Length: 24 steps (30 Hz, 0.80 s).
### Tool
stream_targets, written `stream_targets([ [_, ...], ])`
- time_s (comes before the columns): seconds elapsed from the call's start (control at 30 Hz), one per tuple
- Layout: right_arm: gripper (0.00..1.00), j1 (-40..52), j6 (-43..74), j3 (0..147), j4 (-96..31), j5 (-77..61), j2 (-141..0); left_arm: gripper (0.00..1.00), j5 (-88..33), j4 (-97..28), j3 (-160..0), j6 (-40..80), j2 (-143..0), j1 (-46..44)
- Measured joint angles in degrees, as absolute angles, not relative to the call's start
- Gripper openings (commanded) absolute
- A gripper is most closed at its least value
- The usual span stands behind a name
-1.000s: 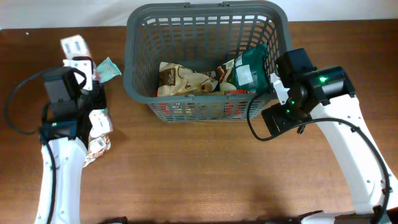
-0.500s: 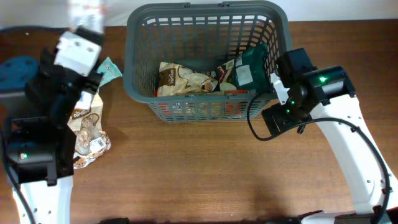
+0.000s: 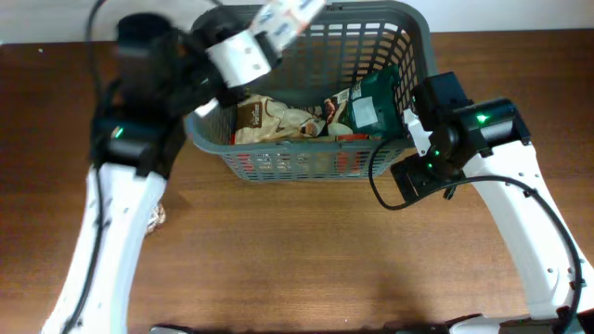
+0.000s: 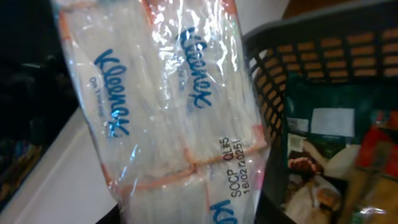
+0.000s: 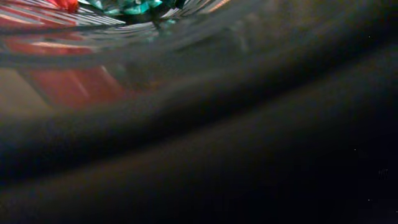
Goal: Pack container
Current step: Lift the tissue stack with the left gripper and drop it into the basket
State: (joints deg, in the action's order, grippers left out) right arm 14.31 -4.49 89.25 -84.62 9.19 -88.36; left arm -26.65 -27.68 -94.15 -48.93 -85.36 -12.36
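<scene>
Overhead, the left gripper [image 3: 267, 32] is seen clamped on a Kleenex tissue pack [image 4: 168, 106], raised over the far left rim of the container [image 3: 408, 23], which is set at the table's [image 3: 278, 260] far side. The right gripper [image 3: 410, 125] is pressed against the container's right wall; how far it is open cannot be told.

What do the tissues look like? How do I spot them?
Find the big dark grey basket at the back of the table. Over its far rim, the left hand holds up a clear plastic pack. It alone is white with blue Kleenex writing; the brown packet and green packet lie inside the basket.
</scene>
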Motion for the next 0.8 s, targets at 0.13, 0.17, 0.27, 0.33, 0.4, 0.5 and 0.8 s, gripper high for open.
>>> stream_targets([
  [0.13,0.99,14.3,-4.5,89.3,-84.6,9.2,-88.4,0.09,-24.4,-28.3,-98.6,-51.8,-91.7,-13.9],
  [0.17,0.99,14.3,-4.5,89.3,-84.6,9.2,-88.4,0.09,-23.4,-28.7,-99.7,-52.7,-93.2,-14.3],
  [0.27,0.99,14.3,-4.5,89.3,-84.6,9.2,-88.4,0.07,-20.1,-29.4,-101.8,-55.8,-96.7,-15.7],
  [0.33,0.99,14.3,-4.5,89.3,-84.6,9.2,-88.4,0.05,-18.2,-29.5,-102.0,-58.0,-98.4,-16.8],
  [0.4,0.99,14.3,-4.5,89.3,-84.6,9.2,-88.4,0.05,-16.1,-30.1,-102.0,-60.8,-100.1,-18.1],
  [0.5,0.99,14.3,-4.5,89.3,-84.6,9.2,-88.4,0.04,-13.7,-31.4,-102.0,-64.9,-102.2,-19.8],
  [0.8,0.99,14.3,-4.5,89.3,-84.6,9.2,-88.4,0.15,-7.3,-31.5,-102.0,-69.9,-104.5,-21.4],
])
